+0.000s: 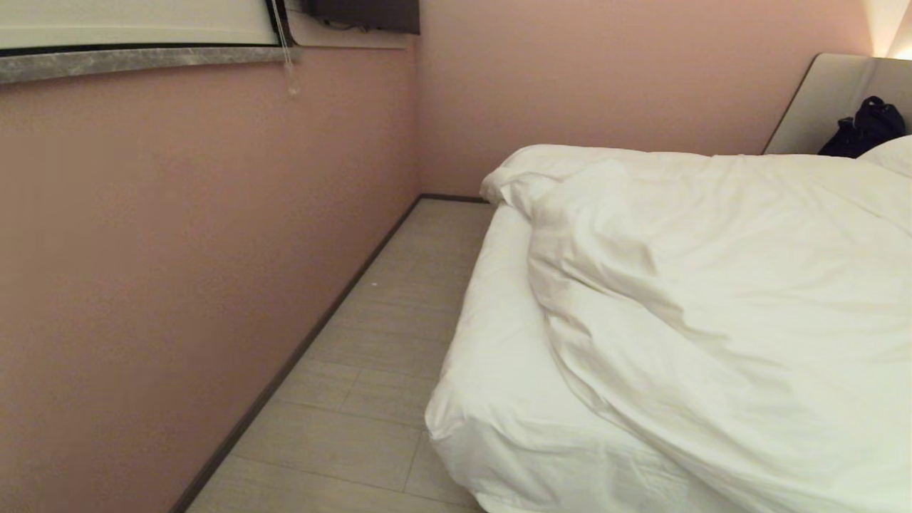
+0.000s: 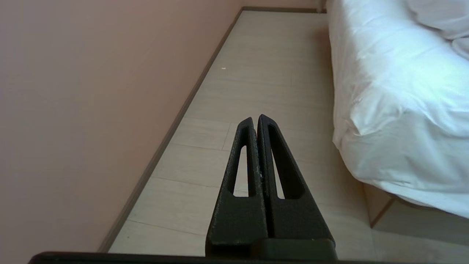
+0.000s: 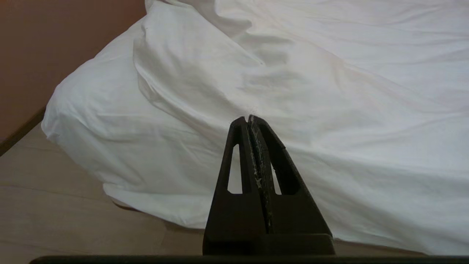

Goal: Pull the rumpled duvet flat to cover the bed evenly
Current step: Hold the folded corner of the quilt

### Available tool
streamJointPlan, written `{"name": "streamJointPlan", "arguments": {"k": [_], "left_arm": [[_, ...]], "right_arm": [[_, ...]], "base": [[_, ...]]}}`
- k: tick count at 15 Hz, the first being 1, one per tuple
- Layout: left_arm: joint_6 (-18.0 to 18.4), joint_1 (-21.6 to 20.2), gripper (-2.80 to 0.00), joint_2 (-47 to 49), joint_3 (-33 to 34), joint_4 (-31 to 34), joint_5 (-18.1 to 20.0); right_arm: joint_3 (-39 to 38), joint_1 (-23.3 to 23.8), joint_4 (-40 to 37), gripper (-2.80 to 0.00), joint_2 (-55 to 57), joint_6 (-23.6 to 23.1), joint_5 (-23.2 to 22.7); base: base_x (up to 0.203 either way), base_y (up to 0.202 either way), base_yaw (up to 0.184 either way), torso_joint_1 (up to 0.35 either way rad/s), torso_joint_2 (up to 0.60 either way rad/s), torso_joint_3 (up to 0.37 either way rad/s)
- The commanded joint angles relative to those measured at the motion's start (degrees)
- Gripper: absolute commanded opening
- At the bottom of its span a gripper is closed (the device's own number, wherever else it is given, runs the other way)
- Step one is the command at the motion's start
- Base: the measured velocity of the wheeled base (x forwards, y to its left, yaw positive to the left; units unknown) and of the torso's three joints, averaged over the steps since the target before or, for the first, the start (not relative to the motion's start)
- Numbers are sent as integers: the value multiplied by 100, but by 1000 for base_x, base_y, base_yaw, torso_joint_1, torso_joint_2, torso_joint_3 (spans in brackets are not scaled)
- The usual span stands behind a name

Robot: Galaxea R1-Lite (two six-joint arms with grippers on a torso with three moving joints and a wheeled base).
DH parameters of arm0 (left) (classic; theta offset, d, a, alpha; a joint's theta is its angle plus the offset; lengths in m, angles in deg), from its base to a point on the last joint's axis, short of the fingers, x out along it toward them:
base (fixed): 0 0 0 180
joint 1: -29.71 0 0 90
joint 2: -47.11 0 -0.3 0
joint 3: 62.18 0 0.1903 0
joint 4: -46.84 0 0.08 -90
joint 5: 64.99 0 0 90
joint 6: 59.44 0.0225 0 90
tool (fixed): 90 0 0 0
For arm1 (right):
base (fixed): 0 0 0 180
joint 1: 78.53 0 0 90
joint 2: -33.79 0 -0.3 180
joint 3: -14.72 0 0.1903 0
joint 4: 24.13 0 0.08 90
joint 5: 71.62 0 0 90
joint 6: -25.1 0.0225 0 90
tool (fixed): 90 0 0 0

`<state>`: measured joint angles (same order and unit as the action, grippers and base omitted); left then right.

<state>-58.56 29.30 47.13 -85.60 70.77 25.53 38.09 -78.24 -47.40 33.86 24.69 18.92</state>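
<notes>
From the head view you see the duvet [image 1: 712, 299] bunched toward the right of the bed [image 1: 499, 399], leaving the mattress edge beside the floor [image 1: 385, 342] uncovered. In your left wrist view the left gripper [image 2: 255, 118] hangs over the floor near the bed corner, jaws pressed together and empty. In your right wrist view the right gripper [image 3: 249, 118] points at the rumpled duvet, jaws likewise closed on nothing.

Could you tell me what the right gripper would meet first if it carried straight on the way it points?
Most likely the duvet: the shut right gripper points at its rumpled fold near the bed's corner, with nothing between, though depth is uncertain.
</notes>
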Motion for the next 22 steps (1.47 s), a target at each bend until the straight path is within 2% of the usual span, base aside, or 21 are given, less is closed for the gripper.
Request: {"name": "streamJointPlan", "arguments": {"k": [1,10,16,19,22], "left_arm": [[3,-2,-280,-2,-4,1,2],[18,-2,-280,-2,-4,4,-16],[220,-2,-280,-2,-98,24,30],[199,-2,-280,127,-900,407,215],[194,-7,-280,939,-1503,933,865]], "right_arm": [[0,-1,-1,-280,1,-2,-1],[0,-3,-1,-280,1,-2,-1],[0,5,-1,-280,1,-2,-1],[0,-3,-1,-280,1,-2,-1],[0,6,-1,-280,1,-2,-1]], "base": [[0,0,0,0,0,0],[0,0,0,0,0,0],[0,0,0,0,0,0],[0,0,0,0,0,0],[0,0,0,0,0,0]]}}
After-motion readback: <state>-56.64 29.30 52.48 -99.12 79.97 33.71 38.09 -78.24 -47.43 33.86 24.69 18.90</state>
